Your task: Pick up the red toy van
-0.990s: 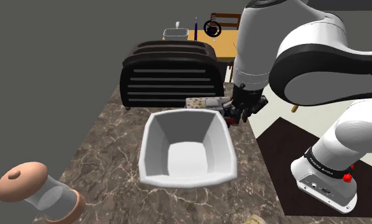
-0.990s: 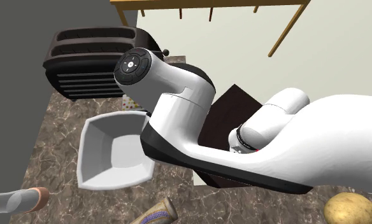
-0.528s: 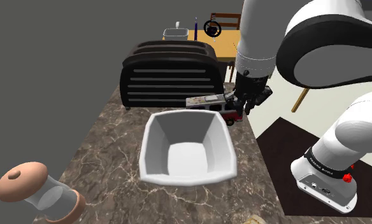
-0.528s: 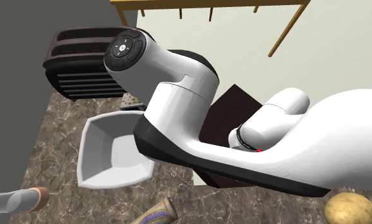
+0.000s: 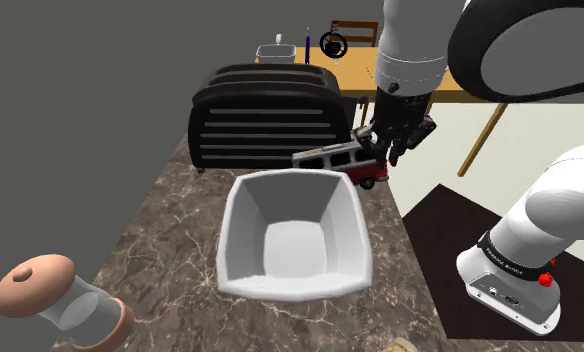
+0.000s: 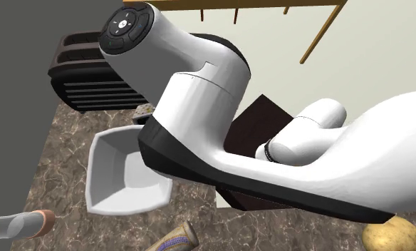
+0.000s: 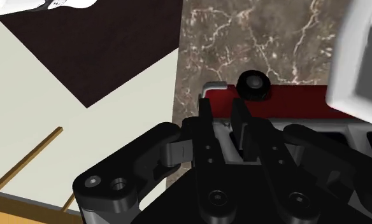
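Where the shoulder view's upper middle shows the gripper (image 5: 387, 152), it pinches the red toy van (image 5: 332, 162) beside the white bin's (image 5: 242, 262) far rim. In the second exterior view, the arm (image 6: 199, 93) crosses the white bin (image 6: 107, 182) at lower left. In the wrist view, the fingers (image 7: 205, 118) clasp the red toy van (image 7: 299, 102) at centre.

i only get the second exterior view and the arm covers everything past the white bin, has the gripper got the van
Observer: Yes. In the wrist view the gripper is shut on one end of the red toy van.
Operator: where is it hanging
Observer: The shoulder view puts it in front of the dark toaster, by the far rim of the white bin, and it looks clear of the surface.
Operator: whats below it
Observer: In the wrist view the marble counter lies beyond the van's wheel, and the counter's edge runs close beside the gripper.
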`<action>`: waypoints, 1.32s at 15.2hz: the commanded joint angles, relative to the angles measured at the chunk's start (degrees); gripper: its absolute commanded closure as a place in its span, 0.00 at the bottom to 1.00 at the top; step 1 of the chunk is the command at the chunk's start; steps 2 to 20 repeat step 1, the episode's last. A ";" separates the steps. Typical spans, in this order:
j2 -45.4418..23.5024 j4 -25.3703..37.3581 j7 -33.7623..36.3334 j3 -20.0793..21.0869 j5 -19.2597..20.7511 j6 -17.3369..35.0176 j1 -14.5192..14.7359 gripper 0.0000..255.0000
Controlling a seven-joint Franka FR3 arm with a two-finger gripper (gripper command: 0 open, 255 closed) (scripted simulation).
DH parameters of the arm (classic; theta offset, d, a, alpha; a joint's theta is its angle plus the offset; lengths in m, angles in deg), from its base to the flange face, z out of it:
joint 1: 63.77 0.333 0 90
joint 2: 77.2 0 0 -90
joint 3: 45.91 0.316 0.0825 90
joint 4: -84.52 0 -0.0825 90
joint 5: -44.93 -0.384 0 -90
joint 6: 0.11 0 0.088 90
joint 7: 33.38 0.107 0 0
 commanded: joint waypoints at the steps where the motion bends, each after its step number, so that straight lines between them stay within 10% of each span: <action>1: 0.10 0.58 -0.01 -0.22 0.11 -0.56 0.01 1.00; 20: 0.10 0.58 -0.01 -0.22 0.11 -0.56 0.01 1.00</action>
